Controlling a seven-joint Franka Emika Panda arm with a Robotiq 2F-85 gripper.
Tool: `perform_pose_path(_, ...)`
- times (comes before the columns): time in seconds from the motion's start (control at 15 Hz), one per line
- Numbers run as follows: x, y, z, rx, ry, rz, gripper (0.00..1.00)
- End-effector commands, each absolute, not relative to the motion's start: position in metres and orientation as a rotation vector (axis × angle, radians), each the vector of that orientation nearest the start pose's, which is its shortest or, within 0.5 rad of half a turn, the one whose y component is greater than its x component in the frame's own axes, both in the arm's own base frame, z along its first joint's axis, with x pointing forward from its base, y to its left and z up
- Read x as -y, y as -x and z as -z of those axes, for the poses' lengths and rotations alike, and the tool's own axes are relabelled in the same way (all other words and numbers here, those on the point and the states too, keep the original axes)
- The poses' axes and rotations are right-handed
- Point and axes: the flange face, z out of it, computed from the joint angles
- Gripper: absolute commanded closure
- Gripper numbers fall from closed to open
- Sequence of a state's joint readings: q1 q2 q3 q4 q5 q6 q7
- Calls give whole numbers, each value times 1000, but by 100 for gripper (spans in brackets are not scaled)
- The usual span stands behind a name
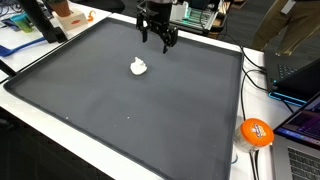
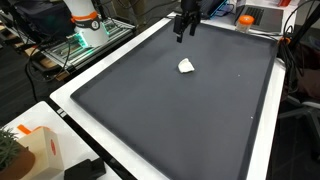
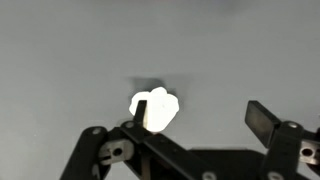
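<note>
Across a white tabletop [image 2: 60,98] lies a broad dark grey mat [image 1: 150,120] with a low raised rim. It fills most of the scene in both exterior views, and its surface is plain and matte. Over the far part of the mat, close to its back edge, a black robot arm [image 1: 155,14] comes down from above and ends in a two-fingered gripper [image 1: 158,44]. The gripper points straight down and hangs a little above the mat without touching it. Its jaws stand wide apart and hold nothing. The wrist view shows the two black fingers [image 3: 262,118] spread to either side, with grey mat and part of a small white lump in the gap between them. Off the mat, on the table beside one of its near corners in an exterior view, sits a jar with a round orange lid [image 1: 257,131], well apart from the gripper. Smallest of all is a little white crumpled lump [image 1: 139,67], which could be paper or cloth. It lies alone on the mat, near the gripper but clear of it, a short way in toward the middle of the mat. In the wrist view one fingertip overlaps the lump in the picture, and a small dark shadow lies on the mat just beside it. The exterior views show the fingertips raised above the lump and set off to one side of it.
</note>
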State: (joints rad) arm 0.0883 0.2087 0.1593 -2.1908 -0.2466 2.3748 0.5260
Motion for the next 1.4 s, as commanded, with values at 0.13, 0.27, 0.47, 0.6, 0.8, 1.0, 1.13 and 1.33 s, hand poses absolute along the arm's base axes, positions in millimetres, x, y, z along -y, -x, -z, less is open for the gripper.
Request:
perform_pose_path(0.13,-156,-558,-258,-302,3451,243,0)
perform_pose_path(0.27,-163,-566,-246,-334,3502,277,0)
perform_pose_path(0.47,-166,-573,-229,-397,3555,252,0)
perform_pose_path(0.6,-167,-577,-219,-425,3579,228,4)
perform_pose_path(0.8,-164,-584,-208,-466,3595,186,17)
perform_pose_path(1.0,-156,-592,-199,-503,3611,159,25)
perform_pose_path(1.13,-149,-597,-194,-525,3621,136,25)
perform_pose_path(1.33,-141,-601,-186,-556,3638,89,31)
